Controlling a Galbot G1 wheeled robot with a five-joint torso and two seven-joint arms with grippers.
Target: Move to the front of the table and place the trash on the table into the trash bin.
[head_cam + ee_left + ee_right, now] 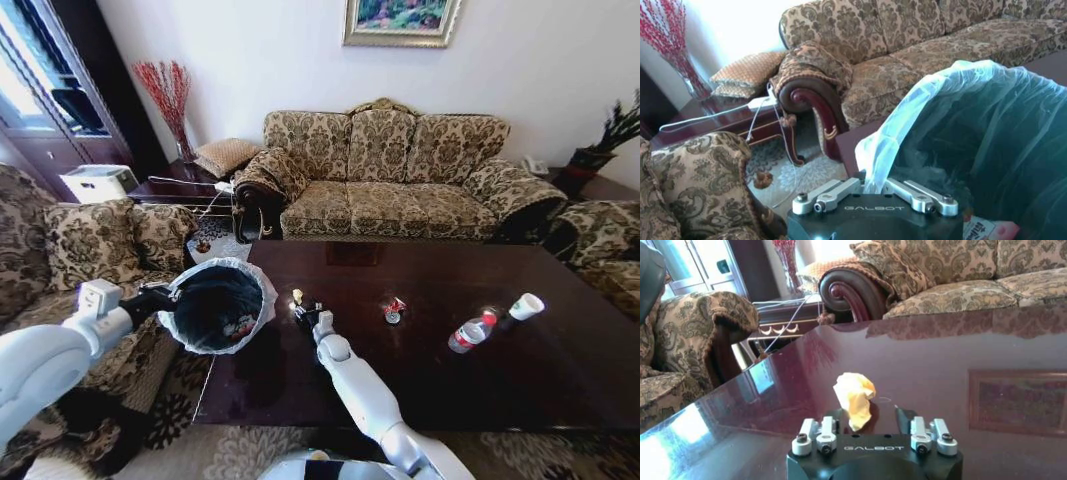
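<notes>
The left arm reaches forward from the robot's left side, its white forearm ending in a dark wrist, and the left gripper is clamped on the lined rim of the trash bin, holding it tilted. The right arm stretches forward and up the middle, elbow bent, with the right gripper low over the desk, its fingers spread to either side of a yellowish scrap.

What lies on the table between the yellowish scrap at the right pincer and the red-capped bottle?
A red crushed can lies there, head view; otherwise bare table.
</notes>
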